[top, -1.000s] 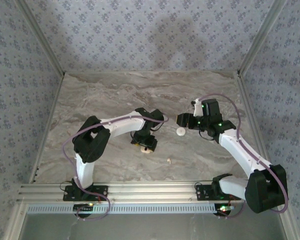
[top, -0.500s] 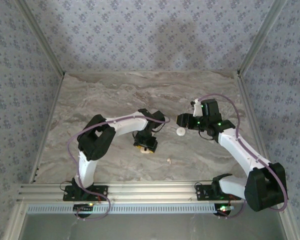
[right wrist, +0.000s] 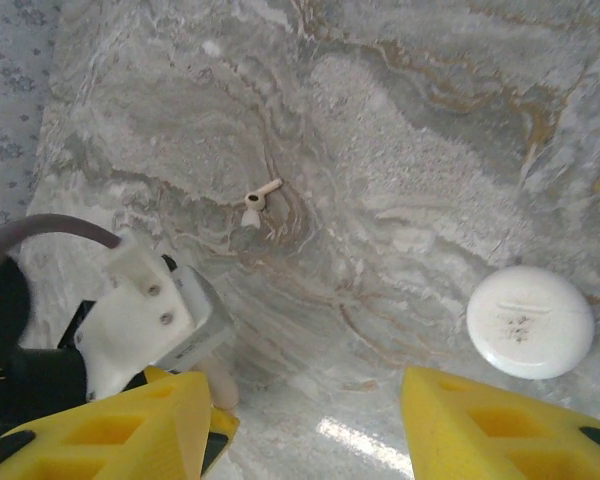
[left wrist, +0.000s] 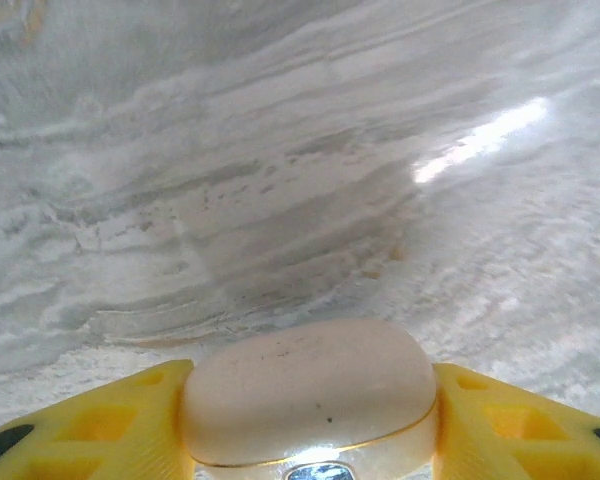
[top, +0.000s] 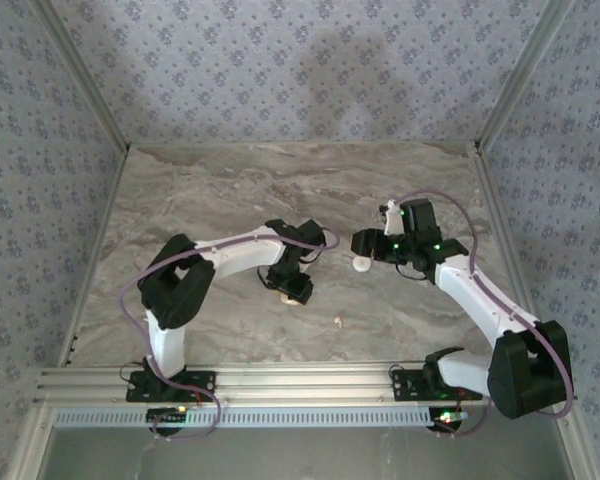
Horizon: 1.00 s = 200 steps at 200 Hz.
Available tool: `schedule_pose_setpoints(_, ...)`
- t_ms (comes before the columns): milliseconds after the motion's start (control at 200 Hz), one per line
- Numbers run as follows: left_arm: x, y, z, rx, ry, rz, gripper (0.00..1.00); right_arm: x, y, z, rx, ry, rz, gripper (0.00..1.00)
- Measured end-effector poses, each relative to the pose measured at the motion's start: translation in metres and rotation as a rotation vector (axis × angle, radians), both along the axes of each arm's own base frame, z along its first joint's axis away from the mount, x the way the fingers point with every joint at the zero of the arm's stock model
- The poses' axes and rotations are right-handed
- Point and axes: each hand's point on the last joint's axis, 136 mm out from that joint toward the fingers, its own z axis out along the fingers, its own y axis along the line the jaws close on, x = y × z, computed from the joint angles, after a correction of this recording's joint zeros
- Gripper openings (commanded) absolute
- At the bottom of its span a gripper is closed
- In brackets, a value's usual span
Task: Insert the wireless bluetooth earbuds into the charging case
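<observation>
Earbud (right wrist: 257,197) lies loose on the marble table (right wrist: 430,150), apart from both grippers; left gripper (left wrist: 310,375) clamps the cream charging case (left wrist: 310,395), right gripper (right wrist: 305,385) is open and empty near a white puck (right wrist: 530,320), so hold the case level and pinch the bud's stem.

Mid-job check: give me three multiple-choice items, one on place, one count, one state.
1. Where is the cream case? A against the wall; B gripped by the left end effector; C under the right arm.
2. How many earbuds lie in the right wrist view? A none; B one; C three.
3. The right end effector is: A shut on the earbud; B shut on the case; C open, empty.
Key: B, yellow fingers flank it; B, a single stemmed earbud; C, its jaws stand apart, empty.
</observation>
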Motion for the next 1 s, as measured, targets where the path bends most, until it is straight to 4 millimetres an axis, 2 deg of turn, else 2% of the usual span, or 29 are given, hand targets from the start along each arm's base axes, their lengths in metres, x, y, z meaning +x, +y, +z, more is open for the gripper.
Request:
schedule_pose_setpoints(330,-0.007,-0.004,0.051,-0.232,-0.224,-0.373,0.48,-0.025,0.019,-0.027,0.087,0.218,0.130,0.49)
schedule_pose_setpoints(590,-0.019,0.000,0.086,-0.367,-0.447,-0.665,0.47,-0.037,0.038,-0.015,0.165,0.264,0.247,0.48)
schedule_pose_setpoints(705,-0.021,0.003,0.094,-0.381,-0.531,-0.768,0.47,-0.050,0.053,-0.011,0.187,0.274,0.312,0.48)
schedule_pose_setpoints(999,-0.018,0.000,0.098,-0.378,-0.612,-0.895,0.47,-0.077,0.092,-0.002,0.216,0.243,0.473,0.46)
